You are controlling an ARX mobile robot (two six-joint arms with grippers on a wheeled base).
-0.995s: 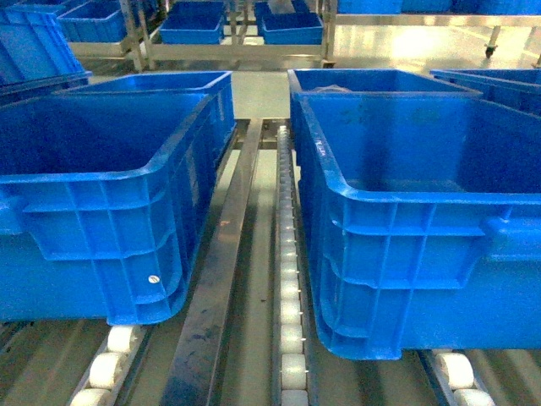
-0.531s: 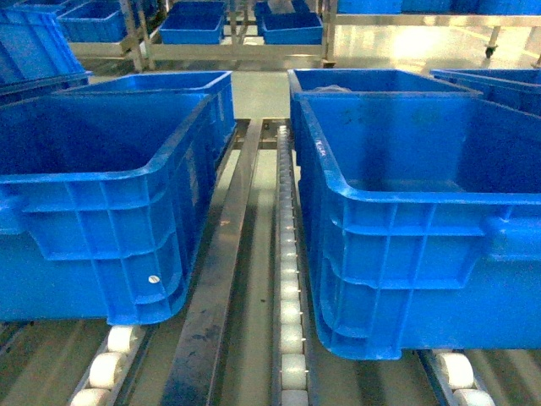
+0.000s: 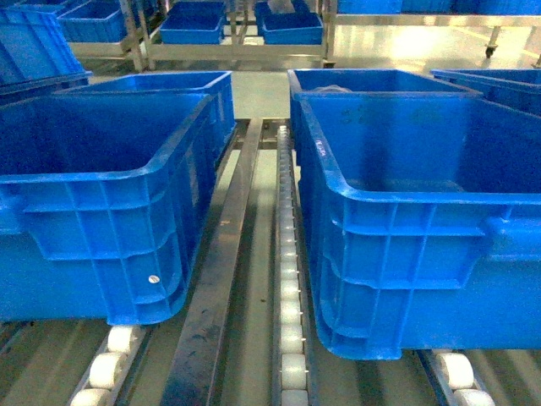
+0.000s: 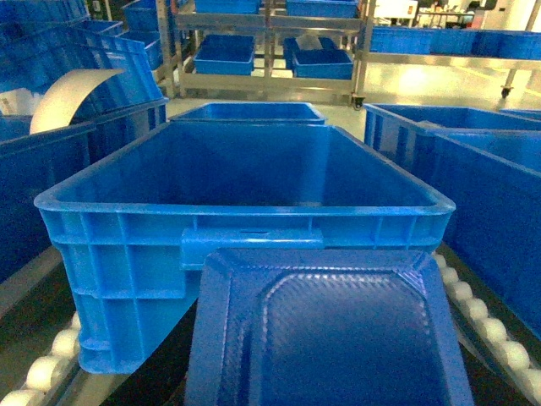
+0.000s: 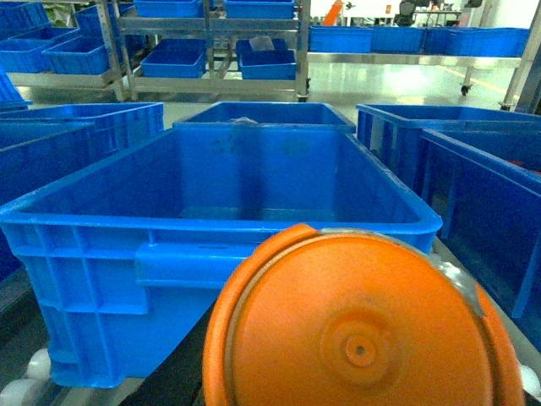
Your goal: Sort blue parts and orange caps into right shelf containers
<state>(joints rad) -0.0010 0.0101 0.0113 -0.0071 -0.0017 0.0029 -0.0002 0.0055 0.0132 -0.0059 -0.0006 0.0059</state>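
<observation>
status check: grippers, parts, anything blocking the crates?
Grippers out of sight. Blue part fills left wrist view, orange cap fills right, each before an open blue crate. Nothing blocking.

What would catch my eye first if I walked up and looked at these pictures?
Probably the big orange cap, filling the bottom of the right wrist view close to the lens, in front of a deep blue crate. In the left wrist view a blue part fills the foreground the same way. From the head camera, two large blue crates sit side by side on white rollers.
</observation>
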